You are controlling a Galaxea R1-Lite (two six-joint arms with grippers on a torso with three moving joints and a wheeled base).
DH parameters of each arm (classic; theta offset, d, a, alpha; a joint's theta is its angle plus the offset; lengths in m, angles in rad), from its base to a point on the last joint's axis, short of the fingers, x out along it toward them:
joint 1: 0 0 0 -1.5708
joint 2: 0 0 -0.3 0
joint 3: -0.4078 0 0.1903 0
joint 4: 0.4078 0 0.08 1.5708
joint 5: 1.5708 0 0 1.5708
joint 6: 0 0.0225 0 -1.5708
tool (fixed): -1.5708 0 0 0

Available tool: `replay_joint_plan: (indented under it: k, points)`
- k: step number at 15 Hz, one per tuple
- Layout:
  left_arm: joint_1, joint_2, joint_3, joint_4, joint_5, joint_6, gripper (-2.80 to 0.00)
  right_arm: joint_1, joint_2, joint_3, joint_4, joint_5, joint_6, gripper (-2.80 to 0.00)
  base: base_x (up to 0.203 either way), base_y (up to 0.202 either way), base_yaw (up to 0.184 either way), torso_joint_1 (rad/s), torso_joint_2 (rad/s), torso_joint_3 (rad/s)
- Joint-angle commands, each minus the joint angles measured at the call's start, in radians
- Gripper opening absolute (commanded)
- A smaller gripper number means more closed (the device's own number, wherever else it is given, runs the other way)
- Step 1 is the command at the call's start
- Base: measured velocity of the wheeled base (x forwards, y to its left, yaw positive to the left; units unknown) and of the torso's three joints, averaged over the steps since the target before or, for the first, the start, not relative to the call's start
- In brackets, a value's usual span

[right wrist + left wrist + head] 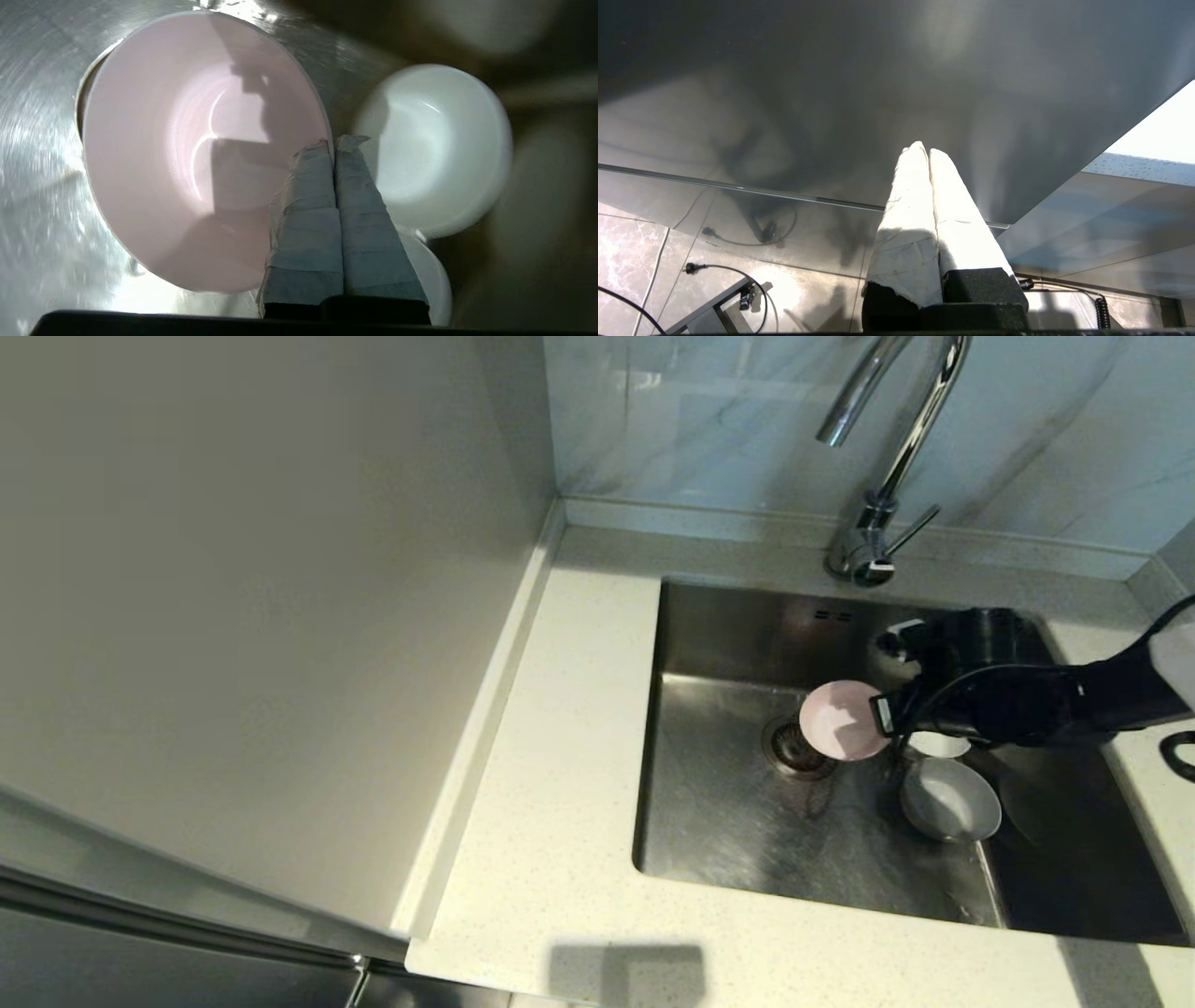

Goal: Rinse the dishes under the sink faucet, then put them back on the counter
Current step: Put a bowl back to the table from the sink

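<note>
- Off-white speckled counter [560, 709] wraps a brushed steel sink [728, 821], with pale marbled wall tile behind it and a plain grey panel filling the head view's nine o'clock side.
- Pink bowl [843, 720] hangs tilted above the basin floor, its open mouth turned toward the head camera; being round, it has no long axis to name. It sits just at three o'clock of the drain strainer [794, 747] and partly covers it.
- Right gripper [887, 714] is pinched tight on the pink bowl's rim at the bowl's three o'clock edge; in the right wrist view one taped finger [306, 196] lies inside the rim, the other outside, with almost no gap between them.
- White bowl [950, 799] rests upright on the sink floor at five o'clock of the pink one, apart from it.
- Second white bowl [938, 744] shows only partly beneath the right arm, touching or just beside the first; which, I cannot tell.
- Chrome faucet [887, 476] rises at twelve o'clock of the sink, its lever pointing toward two o'clock.
- Left gripper [928, 154] is parked away from the sink by a grey panel, its taped fingers pressed together on nothing.
</note>
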Motion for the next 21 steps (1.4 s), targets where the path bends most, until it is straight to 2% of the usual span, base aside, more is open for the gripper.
replay_joint_plan:
  k: [1,5,7,9,14,17,21]
  points:
    - [0.000,-0.003,0.000,0.000,0.000,-0.001,-2.80,-0.031,-0.154,0.082,0.000,0.014,-0.002,-2.80,0.000,0.000,0.000,0.000,0.00,0.000]
    - [0.000,-0.003,0.000,0.000,0.000,-0.001,-2.80,-0.107,-0.352,0.184,0.006,0.071,-0.003,-2.80,0.000,0.000,0.000,0.000,0.00,0.000]
    - [0.000,-0.003,0.000,0.000,0.000,-0.001,-2.80,-0.166,-0.436,0.176,0.051,0.113,-0.003,-2.80,0.000,0.000,0.000,0.000,0.00,0.000]
    - [0.000,-0.003,0.000,0.000,0.000,0.001,-2.80,-0.222,-0.461,0.112,0.076,0.127,-0.003,-2.80,0.000,0.000,0.000,0.000,0.00,0.000]
    - [0.000,-0.004,0.000,0.000,0.000,-0.001,-2.80,-0.305,-0.358,-0.092,0.078,0.120,-0.003,-2.80,0.000,0.000,0.000,0.000,0.00,0.000]
    - [0.000,-0.003,0.000,0.000,0.000,-0.001,-2.80,-0.349,-0.255,-0.196,0.078,0.084,-0.018,-2.80,0.000,0.000,0.000,0.000,0.00,0.000]
    - [0.000,-0.003,0.000,0.000,0.000,-0.001,-2.80,-0.415,-0.162,-0.264,0.077,0.072,-0.054,-2.80,0.000,0.000,0.000,0.000,0.00,0.000]
